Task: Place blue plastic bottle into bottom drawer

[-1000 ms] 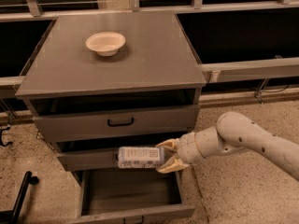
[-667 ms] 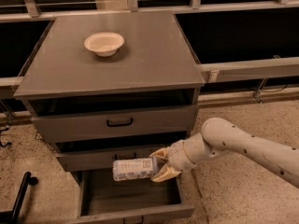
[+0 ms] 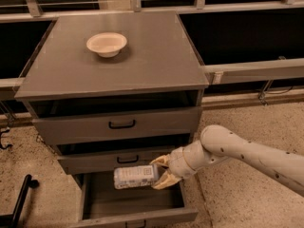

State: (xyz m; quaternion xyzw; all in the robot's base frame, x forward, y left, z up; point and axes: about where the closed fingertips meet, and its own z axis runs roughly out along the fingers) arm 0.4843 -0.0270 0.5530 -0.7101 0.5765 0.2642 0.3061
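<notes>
Speckled beige floor (image 3: 247, 118), dark panels and a pale rail (image 3: 251, 70) along the back, and a grey metal cabinet (image 3: 142, 65) w/ three drawers in the middle. On top of it, towards the far left, sits a cream bowl (image 3: 107, 43), right way up and on its own. Top drawer (image 3: 156, 122) and middle drawer (image 3: 90, 161) are both out a little bit, each w/ a black handle. The bottom drawer (image 3: 142, 217) is pulled way out towards the near side, so you can see down into the tray. The white arm (image 3: 247, 153) comes in from the right, and the gripper (image 3: 156, 175) is just over that open tray, right below the middle drawer's front. It's clamped on the bottle (image 3: 135, 176), one tan finger above and one below its right end. The bottle is lying sideways, label facing up-ish, hanging in the air above the tray and not touching the bottom afaict. There's a black bar (image 3: 21, 198) on the floor at the near left, well apart from the cabinet.
</notes>
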